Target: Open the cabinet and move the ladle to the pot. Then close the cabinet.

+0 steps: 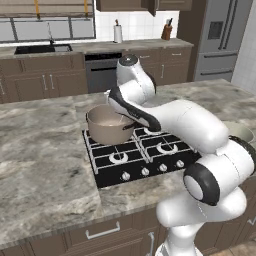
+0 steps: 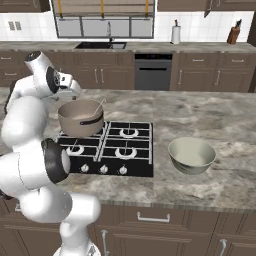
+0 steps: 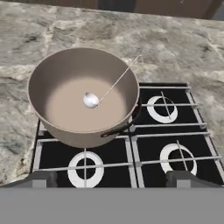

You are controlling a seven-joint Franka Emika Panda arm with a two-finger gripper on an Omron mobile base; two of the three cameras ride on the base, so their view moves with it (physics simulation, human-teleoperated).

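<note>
Surroundings: we see a marble-topped bench [image 2: 200, 112] carrying a black gas stove [image 2: 107, 148] with four burners and a row of knobs along its near edge.
Pot: one tan pot [image 3: 83, 94] sits on the stove's far left burner, its dark handle pointing toward the middle of the stove.
Bowl: one pale green bowl [image 2: 192, 154] rests on the bench just right of the stove, well apart from the pot.
Back wall: we make out a sink [image 2: 99, 45], a dark oven [image 2: 153, 71], a paper towel roll [image 2: 175, 34] and a knife block [image 2: 233, 35] on the far counter; a steel fridge [image 1: 220, 37] stands at the right in the left base view.
In the way: in the left base view, the arm's own forearm crosses the right side of the pot; from the hand view, we see nothing between the gripper and the pot.
Ladle: one ladle [image 3: 92, 99] lies inside the pot, its round bowl on the pot's floor near the middle, its thin handle leaning up over the far right rim.
Gripper: the gripper [image 3: 112, 178] hangs above the stove's near burners, fingers [image 3: 180, 176] spread wide with nothing between them.
Ladle to gripper: the ladle lies below and ahead of the fingertips, apart from both.
Cabinet: we see dark upper cabinets [image 2: 202, 5] at the top edge, with too little showing to tell the doors' state.
</note>
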